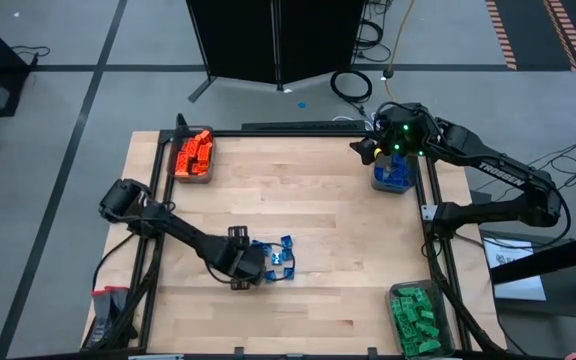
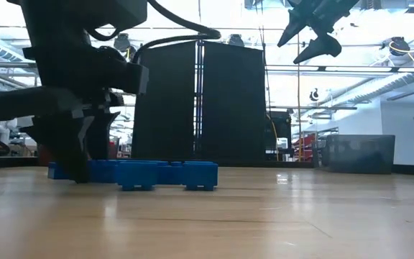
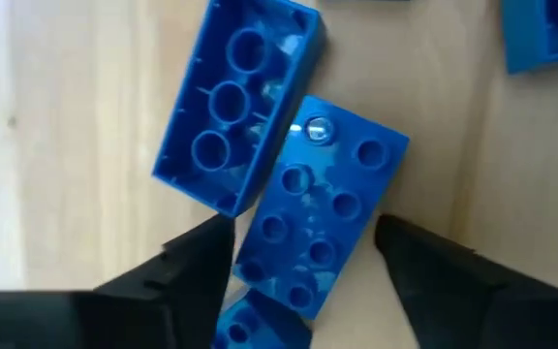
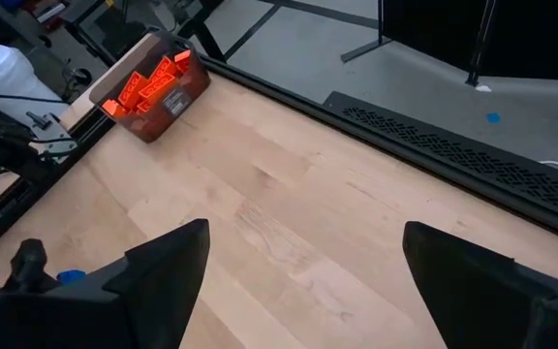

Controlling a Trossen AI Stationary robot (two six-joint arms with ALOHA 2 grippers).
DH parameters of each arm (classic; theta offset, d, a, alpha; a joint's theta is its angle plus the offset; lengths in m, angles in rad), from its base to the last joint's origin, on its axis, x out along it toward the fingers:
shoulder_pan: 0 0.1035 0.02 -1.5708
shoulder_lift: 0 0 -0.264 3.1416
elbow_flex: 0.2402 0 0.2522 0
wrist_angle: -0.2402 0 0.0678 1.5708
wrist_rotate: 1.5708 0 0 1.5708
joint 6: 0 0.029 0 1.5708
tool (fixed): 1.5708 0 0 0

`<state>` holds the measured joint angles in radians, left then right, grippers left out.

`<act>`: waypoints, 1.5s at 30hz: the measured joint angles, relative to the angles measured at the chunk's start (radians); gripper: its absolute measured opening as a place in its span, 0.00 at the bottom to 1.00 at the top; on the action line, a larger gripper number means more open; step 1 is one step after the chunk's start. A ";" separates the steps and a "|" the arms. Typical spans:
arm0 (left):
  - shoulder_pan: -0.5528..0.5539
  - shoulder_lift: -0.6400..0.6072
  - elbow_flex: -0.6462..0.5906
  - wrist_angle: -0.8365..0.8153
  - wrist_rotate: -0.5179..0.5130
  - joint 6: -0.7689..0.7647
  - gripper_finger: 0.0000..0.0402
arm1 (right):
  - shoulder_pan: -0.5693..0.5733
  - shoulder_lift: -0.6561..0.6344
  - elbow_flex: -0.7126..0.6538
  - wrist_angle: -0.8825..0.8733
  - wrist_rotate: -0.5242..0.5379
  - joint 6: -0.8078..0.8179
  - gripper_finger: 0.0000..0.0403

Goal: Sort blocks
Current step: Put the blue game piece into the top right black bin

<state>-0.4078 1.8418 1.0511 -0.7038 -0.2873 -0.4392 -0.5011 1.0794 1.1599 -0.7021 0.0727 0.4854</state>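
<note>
Table top [image 1: 318, 200]: light wood, planked grain visible, smooth with a faint sheen; reflections are seen on it in the low view. Table frame [image 1: 298, 132]: dark matt metal bars. Blue blocks [image 3: 323, 208]: moulded plastic, glossy, highlights caught on the studs; hollow underside with tubes shown on one [image 3: 235, 102]. Orange blocks [image 4: 148, 82]: same glossy plastic, held in a translucent grey plastic bin [image 4: 177, 102]. Green blocks [image 1: 415, 315]: plastic, likewise. Left gripper [image 3: 303, 257] fingers: dark, matt finish. Floor [image 1: 88, 60]: grey, matt, marked with dark lines.
</note>
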 joint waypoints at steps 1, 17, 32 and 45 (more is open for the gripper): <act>0.008 0.000 -0.008 0.017 0.018 0.011 0.61 | 0.000 0.000 0.000 0.000 0.000 0.000 0.84; 0.046 -0.038 0.037 -0.020 0.112 0.003 0.32 | 0.084 -0.015 -0.001 0.102 -0.007 -0.033 0.84; 0.055 -0.490 0.131 0.306 -0.401 -0.107 0.32 | 0.224 -0.155 -0.001 0.434 -0.167 -0.122 0.84; 0.071 -0.538 0.134 1.038 -0.324 0.367 0.32 | 0.405 -0.015 0.000 0.836 -0.180 -0.205 0.84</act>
<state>-0.3369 1.3037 1.1852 0.3346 -0.6115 -0.0723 -0.0964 1.0641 1.1599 0.1343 -0.1072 0.2800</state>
